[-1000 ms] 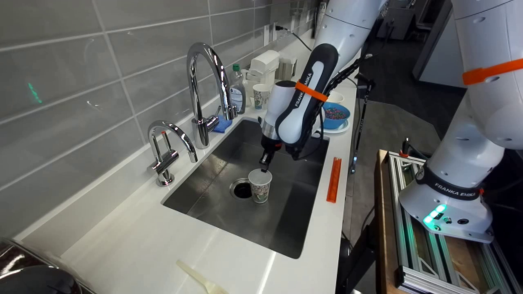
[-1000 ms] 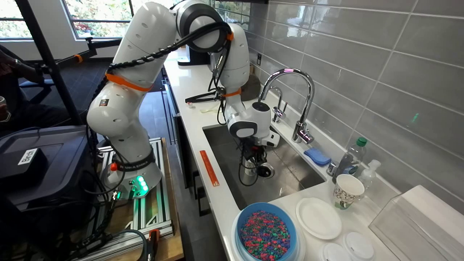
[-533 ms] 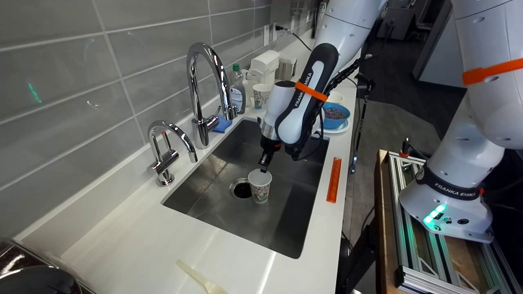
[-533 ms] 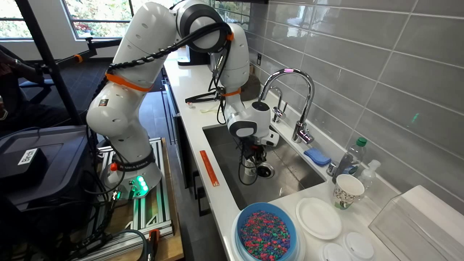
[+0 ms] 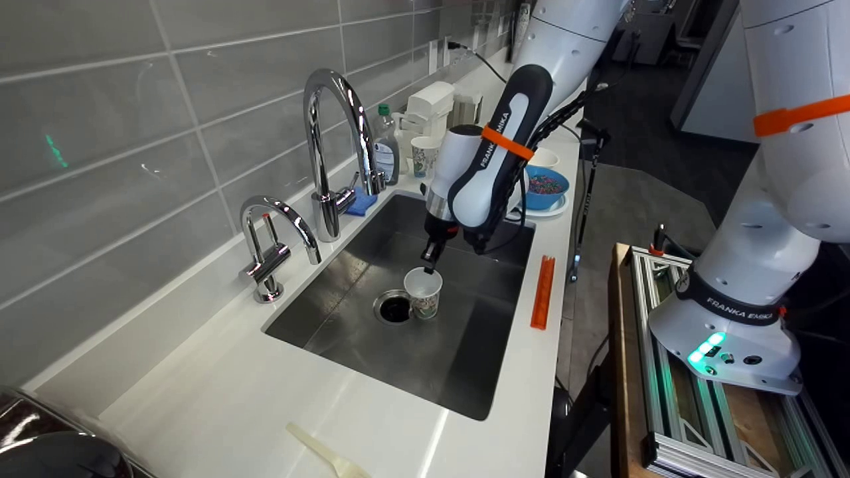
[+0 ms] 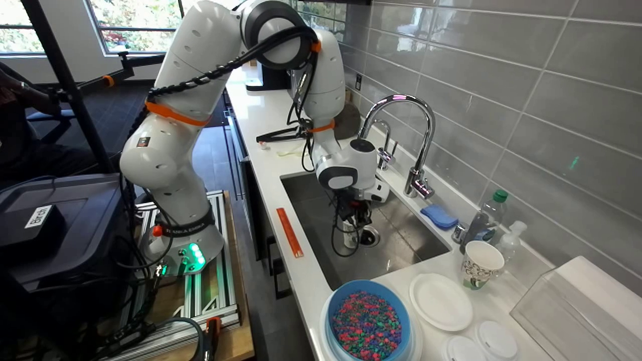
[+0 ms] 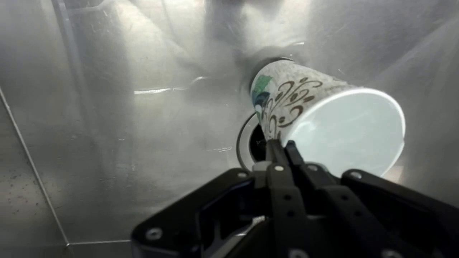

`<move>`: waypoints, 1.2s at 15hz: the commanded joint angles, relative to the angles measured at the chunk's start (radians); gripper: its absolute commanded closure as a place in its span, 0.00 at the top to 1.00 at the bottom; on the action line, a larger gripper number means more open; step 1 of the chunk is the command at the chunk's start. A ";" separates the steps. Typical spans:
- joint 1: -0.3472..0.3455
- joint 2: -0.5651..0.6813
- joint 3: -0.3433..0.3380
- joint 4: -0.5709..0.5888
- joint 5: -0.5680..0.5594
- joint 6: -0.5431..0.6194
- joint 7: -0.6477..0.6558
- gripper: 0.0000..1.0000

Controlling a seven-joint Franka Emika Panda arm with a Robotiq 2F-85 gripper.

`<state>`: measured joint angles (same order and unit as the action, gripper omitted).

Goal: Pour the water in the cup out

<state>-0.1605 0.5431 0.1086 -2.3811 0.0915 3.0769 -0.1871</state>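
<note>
Wrist view: the hand (image 7: 283, 144) grips the cup (image 7: 297, 96) at the rim, with the cup's wall apparently between its tips. A pale, flat surface lies within the mouth, judged to be the water (image 7: 353, 129). Principal hazard: the hold is on one side only, so a filled cup may swing or slip about that point when tipped; the thin wall, probably paper, may also crease and let go. The grip and the fill level are not shown so plainly in the exterior views.

In an exterior view, the cup (image 5: 425, 302) is nearly upright, low in the sink (image 5: 431, 372) and just beside the drain (image 5: 396, 309). Contact of its base with the sink floor cannot be determined; a low base may catch during tilting and be levered out of the grip. A pour directed away from the drain would wet the sink floor instead. The drain opening, partly masked in the wrist view, is plain here.

In an exterior view, the cup (image 6: 349, 239) shows only in part behind the cables (image 6: 345, 256), whose slack may snag during a pouring turn. Mouth and contents are hidden. Two white lids (image 6: 495, 340) on the bench (image 6: 307, 276) are recorded in this view alone.
</note>
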 commanded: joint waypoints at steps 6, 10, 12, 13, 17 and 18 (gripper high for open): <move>0.106 -0.086 -0.123 -0.044 -0.050 0.014 0.079 0.01; 0.146 -0.095 -0.163 -0.046 -0.063 0.013 0.102 0.01; 0.180 -0.097 -0.199 -0.049 -0.074 0.016 0.121 0.01; 0.193 -0.100 -0.213 -0.051 -0.078 0.017 0.129 0.01; 0.274 -0.114 -0.296 -0.063 -0.098 0.021 0.174 0.01; 0.293 -0.120 -0.314 -0.068 -0.104 0.023 0.185 0.01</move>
<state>0.0639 0.4660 -0.1387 -2.4086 0.0331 3.0769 -0.0695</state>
